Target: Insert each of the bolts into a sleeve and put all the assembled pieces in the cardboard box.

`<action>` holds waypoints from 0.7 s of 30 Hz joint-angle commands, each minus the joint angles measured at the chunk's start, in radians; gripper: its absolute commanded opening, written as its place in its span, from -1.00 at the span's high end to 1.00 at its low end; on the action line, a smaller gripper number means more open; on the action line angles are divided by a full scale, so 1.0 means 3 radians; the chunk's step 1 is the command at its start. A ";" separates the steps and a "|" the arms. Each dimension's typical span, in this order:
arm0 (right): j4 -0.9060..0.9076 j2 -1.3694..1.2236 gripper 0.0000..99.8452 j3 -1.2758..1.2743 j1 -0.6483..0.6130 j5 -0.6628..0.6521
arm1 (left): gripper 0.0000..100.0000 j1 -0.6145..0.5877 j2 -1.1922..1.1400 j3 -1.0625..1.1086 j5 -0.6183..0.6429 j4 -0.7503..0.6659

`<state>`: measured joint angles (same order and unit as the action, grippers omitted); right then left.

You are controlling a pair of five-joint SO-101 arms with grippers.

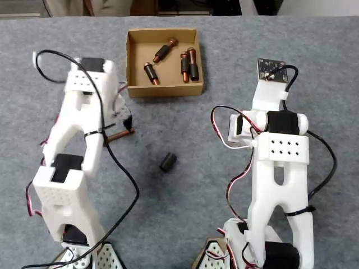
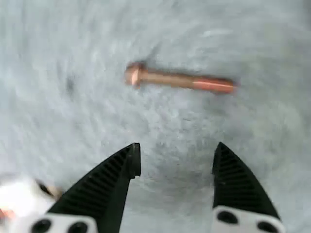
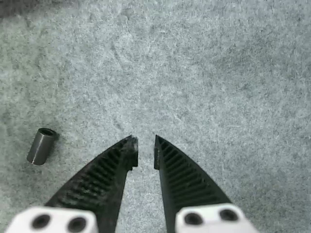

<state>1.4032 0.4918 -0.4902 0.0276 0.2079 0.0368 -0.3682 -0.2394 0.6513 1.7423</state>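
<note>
Copper bolt [image 2: 180, 80] lies by left gripper [image 2: 178, 145] (spread wide, empty); right gripper [image 3: 145, 139] barely parted, empty.

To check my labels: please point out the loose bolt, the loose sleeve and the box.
Bolt [image 2: 180, 80]: left wrist view, middle of its shank.
Sleeve [image 3: 41, 146]: right wrist view, its side wall.
Box [image 1: 128, 61]: high view, a side wall.

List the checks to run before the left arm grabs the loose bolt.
1. Left tool open and empty: ok.
2. Bolt between its jaws: not ok, it lies ahead of the tips.
3. Sleeve loose on its side, nothing touching it: ok.
4. Right tool empty, apart from the sleeve: ok.
5. Cardboard box has room beside its four assembled pieces: ok.
</note>
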 commanded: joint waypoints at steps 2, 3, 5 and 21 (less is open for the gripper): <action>-0.0041 0.0084 0.85 0.0003 0.0064 -0.0005 | 0.50 0.0036 -0.0187 0.0031 0.0716 0.0046; -0.0041 0.0084 0.85 -0.0023 0.0064 -0.0005 | 0.50 0.0031 -0.0243 -0.0005 0.0788 0.0046; -0.0061 0.0084 0.85 -0.0090 0.0059 -0.0005 | 0.50 -0.0031 -0.0330 -0.0128 0.0844 0.0046; -0.0061 0.0105 0.85 -0.0171 0.0043 0.0000 | 0.50 -0.0261 -0.0698 -0.0604 0.1212 -0.0020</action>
<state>1.4032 0.4918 -0.5470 0.0276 0.2079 -0.0245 -0.5769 -0.3851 0.9935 1.7423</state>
